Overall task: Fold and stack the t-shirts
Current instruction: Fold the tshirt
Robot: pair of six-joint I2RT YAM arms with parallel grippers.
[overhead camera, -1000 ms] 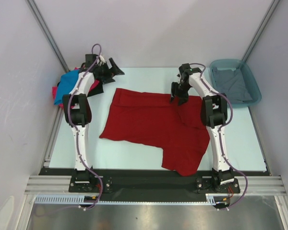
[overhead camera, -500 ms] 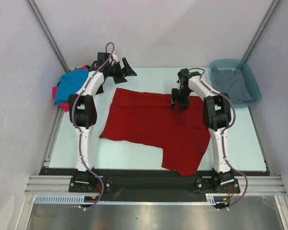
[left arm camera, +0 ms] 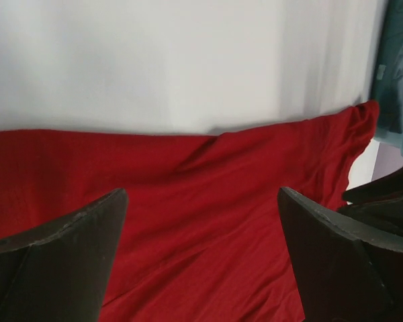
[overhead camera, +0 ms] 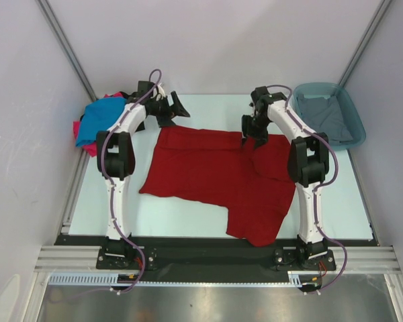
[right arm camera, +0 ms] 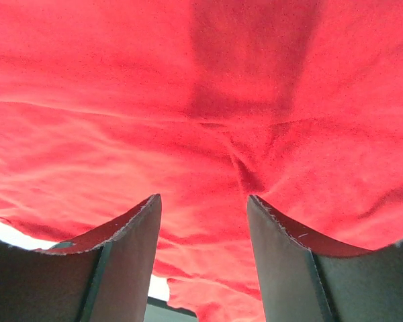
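Upper left, a blue shirt lies crumpled. The left gripper hangs wide open by the far hem of the dark red shirt, which lies spread mid-frame. It looks light, limp, matte knit, best pinched at an edge. The right gripper, fingers half spread, hovers over its wrinkles and pinches nothing.

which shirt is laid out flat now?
The dark red t-shirt, spread mid-table. Blue shirt and pink shirt are bunched far left; grey shirt lies in the tub.

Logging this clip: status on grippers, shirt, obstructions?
Left gripper open, above far-left corner of red t-shirt. Right gripper open, low over its far edge. Shirt spread out, partly folded. Nothing on it.
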